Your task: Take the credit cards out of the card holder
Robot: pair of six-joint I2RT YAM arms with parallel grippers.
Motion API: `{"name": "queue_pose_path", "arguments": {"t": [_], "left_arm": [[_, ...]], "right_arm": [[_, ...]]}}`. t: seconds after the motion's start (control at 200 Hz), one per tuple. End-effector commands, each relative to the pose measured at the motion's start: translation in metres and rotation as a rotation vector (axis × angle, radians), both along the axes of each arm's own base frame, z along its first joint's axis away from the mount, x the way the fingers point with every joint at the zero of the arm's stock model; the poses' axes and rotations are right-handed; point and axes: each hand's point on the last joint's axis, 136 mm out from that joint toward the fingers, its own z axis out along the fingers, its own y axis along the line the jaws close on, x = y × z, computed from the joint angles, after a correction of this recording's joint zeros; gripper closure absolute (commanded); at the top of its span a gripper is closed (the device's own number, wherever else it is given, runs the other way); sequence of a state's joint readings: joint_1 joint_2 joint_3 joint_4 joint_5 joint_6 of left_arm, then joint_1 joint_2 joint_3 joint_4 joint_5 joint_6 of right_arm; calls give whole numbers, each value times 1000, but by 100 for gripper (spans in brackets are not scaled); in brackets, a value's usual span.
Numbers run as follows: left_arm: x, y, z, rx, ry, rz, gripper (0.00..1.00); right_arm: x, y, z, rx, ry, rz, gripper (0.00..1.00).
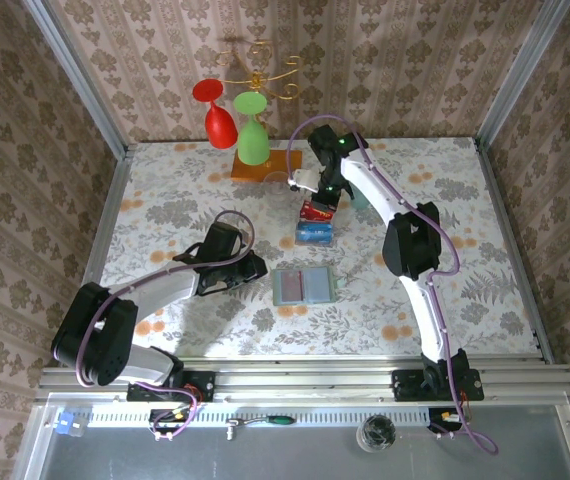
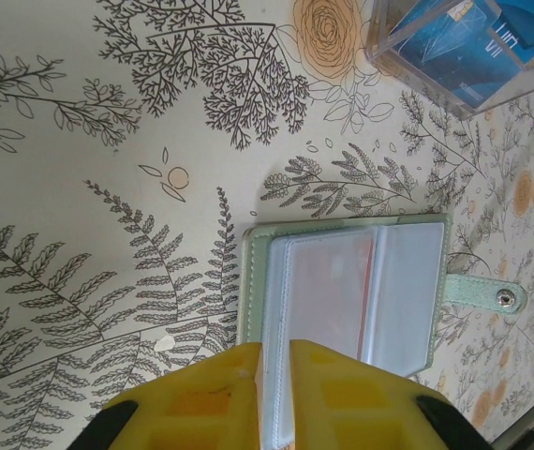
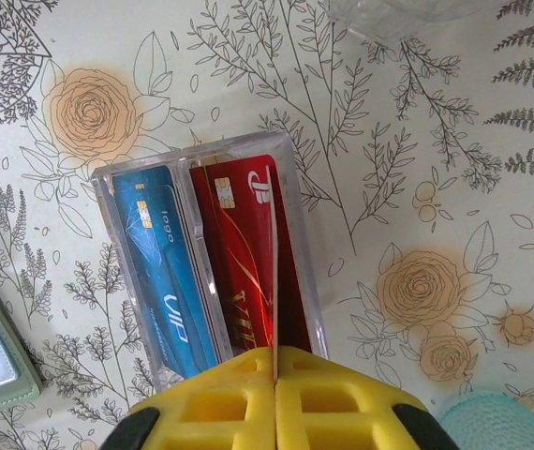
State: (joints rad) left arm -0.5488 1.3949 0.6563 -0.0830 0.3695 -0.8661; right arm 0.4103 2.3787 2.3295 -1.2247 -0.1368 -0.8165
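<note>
from above, bare floral tablecloth [image 1: 185,200] near and right of one pale grey-green folding card holder [image 1: 305,287], spread open mid-table; just beyond, one blue glossy card [image 1: 315,234], one red glossy card [image 1: 315,211]. left wrist: left claw [image 2: 274,352] part open around the edge of the holder's clear sleeve [image 2: 281,309]. right wrist: right claw [image 3: 274,354] clamped on the red card's thin edge inside a clear two-slot tray [image 3: 145,164].

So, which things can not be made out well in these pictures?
- Left wrist view: the left fingers cover the near edge of the card holder; its cloudy plastic blurs what is inside.
- Right wrist view: the right fingers hide the lower end of the red card; the teal object is cut off by the corner.
- Top view: the print on the blue card is too small.
</note>
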Motion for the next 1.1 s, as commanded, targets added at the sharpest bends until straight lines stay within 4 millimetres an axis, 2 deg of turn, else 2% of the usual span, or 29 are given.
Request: {"name": "queue_pose_path", "arguments": {"t": [0.0, 0.4, 0.66, 0.84, 0.92, 1.095], "left_arm": [[-5, 6, -8, 19, 20, -12, 85], [-6, 4, -7, -7, 20, -9, 83], [-4, 3, -1, -21, -17, -8, 82], [-4, 0, 5, -45, -51, 9, 79], [-5, -3, 9, -38, -77, -9, 75], [-11, -4, 8, -18, -80, -9, 75]], "right_arm": [[-3, 1, -1, 0, 22, 14, 86], [-1, 1, 27, 42, -41, -66, 84], [-4, 9, 46, 203, -106, -261, 84], [-20, 13, 58, 370, -122, -443, 84], [-29, 14, 62, 445, -116, -528, 84], [-52, 13, 67, 593, -90, -704, 89]]}}
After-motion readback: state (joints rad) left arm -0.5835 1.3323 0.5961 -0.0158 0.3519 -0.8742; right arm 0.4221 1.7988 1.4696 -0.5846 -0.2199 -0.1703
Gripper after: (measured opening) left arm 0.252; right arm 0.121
